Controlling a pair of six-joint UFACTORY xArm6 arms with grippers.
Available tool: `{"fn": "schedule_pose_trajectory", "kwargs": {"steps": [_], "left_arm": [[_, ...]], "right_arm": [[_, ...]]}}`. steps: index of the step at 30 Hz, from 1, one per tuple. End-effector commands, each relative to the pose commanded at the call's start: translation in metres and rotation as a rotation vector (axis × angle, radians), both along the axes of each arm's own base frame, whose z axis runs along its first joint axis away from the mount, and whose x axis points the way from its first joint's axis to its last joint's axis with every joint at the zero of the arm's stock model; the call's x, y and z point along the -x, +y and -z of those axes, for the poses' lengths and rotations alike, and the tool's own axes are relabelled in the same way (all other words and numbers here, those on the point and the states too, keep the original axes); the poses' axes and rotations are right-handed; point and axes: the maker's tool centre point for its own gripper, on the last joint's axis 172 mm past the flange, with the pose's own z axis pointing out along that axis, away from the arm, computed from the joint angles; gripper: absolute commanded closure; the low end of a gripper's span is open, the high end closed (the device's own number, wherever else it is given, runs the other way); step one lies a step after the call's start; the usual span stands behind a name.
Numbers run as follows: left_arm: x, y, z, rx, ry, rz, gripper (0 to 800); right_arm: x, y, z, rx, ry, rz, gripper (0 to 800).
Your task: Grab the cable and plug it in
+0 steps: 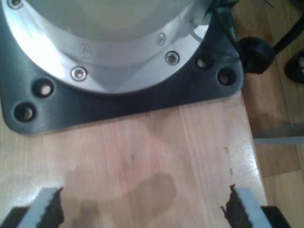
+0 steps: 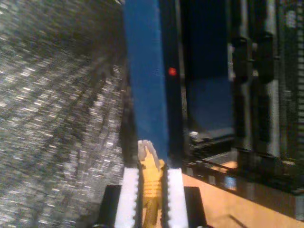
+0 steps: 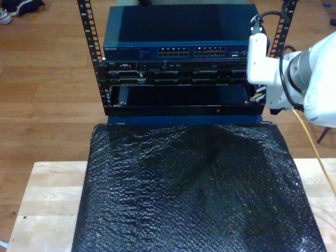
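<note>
End effector (image 2: 151, 190) pinching cable (image 2: 150, 168)

Cable (image 2: 151, 178): yellow-orange, pale clear plug at its tip, clamped between the white serrated pads (image 2: 129, 199) of my second gripper (image 2: 151, 199). Just ahead of that claw: blue panel (image 2: 146, 71) with one red dot (a small light). Black glinting bubble-textured sheet (image 3: 194, 189). My first gripper (image 1: 142, 206): grey-white toothed pads, over light wood tabletop (image 1: 152, 147); beyond it, black baseplate (image 1: 118, 102), silver flange.

Black bubble wrap (image 3: 194, 194) before rack (image 3: 178, 58)
</note>
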Motion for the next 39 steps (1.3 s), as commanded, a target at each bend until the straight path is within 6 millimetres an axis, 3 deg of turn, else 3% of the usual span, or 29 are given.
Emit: {"fn": "schedule_pose_trajectory", "kwargs": {"steps": [3,9,18,21,26,31,39], "left_arm": [[0.0,0.0,0.0,0.0,0.0,0.0,0],[0.0,0.0,0.0,0.0,0.0,0.0,0],[0.0,0.0,0.0,0.0,0.0,0.0,0],[0.0,0.0,0.0,0.0,0.0,-0.002,0],[0.0,0.0,0.0,0.0,0.0,0.0,0],[0.0,0.0,0.0,0.0,0.0,-0.002,0],[0.0,0.0,0.0,0.0,0.0,0.0,0]], "right_arm": [[-0.01,0.007,-0.009,0.008,-0.035,-0.016,800],[-0.007,0.034,-0.01,0.01,-0.047,-0.064,800],[-0.021,0.072,-0.044,-0.001,-0.192,-0.116,800],[-0.024,0.074,-0.05,0.003,-0.223,-0.122,800],[-0.021,0.078,-0.045,0.056,-0.25,-0.166,800],[-0.024,0.085,-0.057,0.056,-0.334,-0.178,800],[-0.011,0.093,-0.039,0.11,-0.349,-0.244,800]]}}
